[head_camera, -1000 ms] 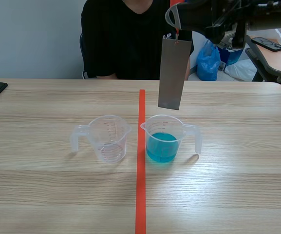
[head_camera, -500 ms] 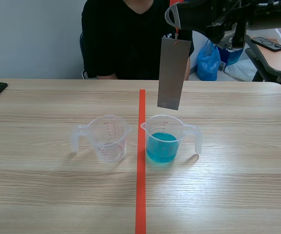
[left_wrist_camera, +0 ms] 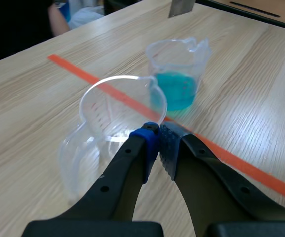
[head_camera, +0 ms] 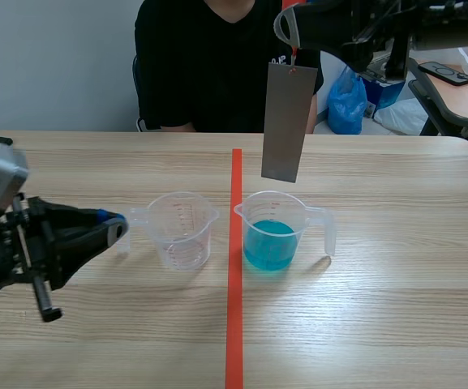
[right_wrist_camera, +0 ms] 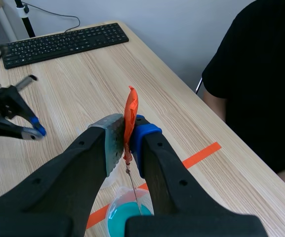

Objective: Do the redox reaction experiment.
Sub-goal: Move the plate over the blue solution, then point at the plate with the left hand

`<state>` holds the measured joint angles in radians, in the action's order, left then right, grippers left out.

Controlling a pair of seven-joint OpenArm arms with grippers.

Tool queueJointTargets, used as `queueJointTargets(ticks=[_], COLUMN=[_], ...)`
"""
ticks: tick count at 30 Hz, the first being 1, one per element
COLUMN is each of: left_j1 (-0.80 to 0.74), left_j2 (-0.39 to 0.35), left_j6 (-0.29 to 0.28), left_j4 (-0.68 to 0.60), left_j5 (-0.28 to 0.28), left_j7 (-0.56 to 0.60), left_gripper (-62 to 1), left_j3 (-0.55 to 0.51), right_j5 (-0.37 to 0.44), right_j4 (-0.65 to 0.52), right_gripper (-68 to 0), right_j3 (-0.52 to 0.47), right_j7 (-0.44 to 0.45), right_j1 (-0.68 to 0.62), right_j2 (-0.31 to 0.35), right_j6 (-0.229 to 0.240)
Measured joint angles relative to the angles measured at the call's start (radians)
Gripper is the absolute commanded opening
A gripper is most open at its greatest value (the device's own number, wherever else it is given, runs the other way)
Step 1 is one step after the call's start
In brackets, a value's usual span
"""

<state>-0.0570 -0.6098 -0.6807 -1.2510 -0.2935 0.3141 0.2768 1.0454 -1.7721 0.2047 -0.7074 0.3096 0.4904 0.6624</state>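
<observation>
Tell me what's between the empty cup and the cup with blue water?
Only an orange-red tape line, between empty cup and blue-liquid cup; the scene view shows it.

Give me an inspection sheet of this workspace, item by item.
Surface: wooden table, orange tape line down the middle.
Job's things: empty cup left of the tape; cup of blue liquid right of it; metal plate hanging above that.
Clutter: keyboard at the table's edge.
Grippers: left gripper shut, empty, by the empty cup's handle; right gripper shut on the plate's orange tab.
Cables: one cable behind the keyboard.
Surroundings: person in black across the table; blue bag behind.
</observation>
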Motion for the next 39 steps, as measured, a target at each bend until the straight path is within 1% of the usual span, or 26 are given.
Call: queueJointTargets(ticks=[3,5,7,10,18,21,23,25,31,36,39], left_j1=[0.06,0.084,0.106,0.151,0.248,0.283,0.304,0.323,0.367,0.378,0.378], left_j2=[0.048,0.078,0.109,0.156,0.272,0.311,0.332,0.346,0.365,0.375,0.375], left_j6=[0.018,0.02,0.034,0.044,0.044,0.045,0.056,0.068,0.075,0.102,0.129], left_j4=[0.0,0.001,0.012,0.054,0.195,0.235,0.251,0.259,0.264,0.264,0.264], left_j5=[0.0,0.0,0.0,0.001,0.001,0.001,0.001,0.0,0.0,0.0,0.0], left_j7=[-0.03,-0.055,-0.063,-0.099,-0.101,-0.101,-0.102,-0.105,-0.116,-0.122,-0.124], left_gripper=[-56.9,-56.9,-56.9,-56.9,-56.9,-56.9,-56.9,-56.9,-56.9,-56.9,-56.9], left_j3=[0.047,0.062,0.076,0.101,0.145,0.157,0.167,0.182,0.22,0.222,0.222], right_j5=[0.0,0.0,0.0,0.0,0.0,0.0,0.0,0.0,0.0,0.0,0.0], right_j4=[0.0,0.0,0.0,0.0,0.0,0.0,0.0,0.0,0.0,0.0,0.0], right_gripper=[-65.8,-65.8,-65.8,-65.8,-65.8,-65.8,-65.8,-65.8,-65.8,-65.8,-65.8], right_j3=[0.0,0.0,0.0,0.0,0.0,0.0,0.0,0.0,0.0,0.0,0.0], right_j7=[0.0,0.0,0.0,0.0,0.0,0.0,0.0,0.0,0.0,0.0,0.0], right_j1=[0.0,0.0,0.0,0.0,0.0,0.0,0.0,0.0,0.0,0.0,0.0], right_j2=[0.0,0.0,0.0,0.0,0.0,0.0,0.0,0.0,0.0,0.0,0.0], right_j6=[0.0,0.0,0.0,0.0,0.0,0.0,0.0,0.0,0.0,0.0,0.0])
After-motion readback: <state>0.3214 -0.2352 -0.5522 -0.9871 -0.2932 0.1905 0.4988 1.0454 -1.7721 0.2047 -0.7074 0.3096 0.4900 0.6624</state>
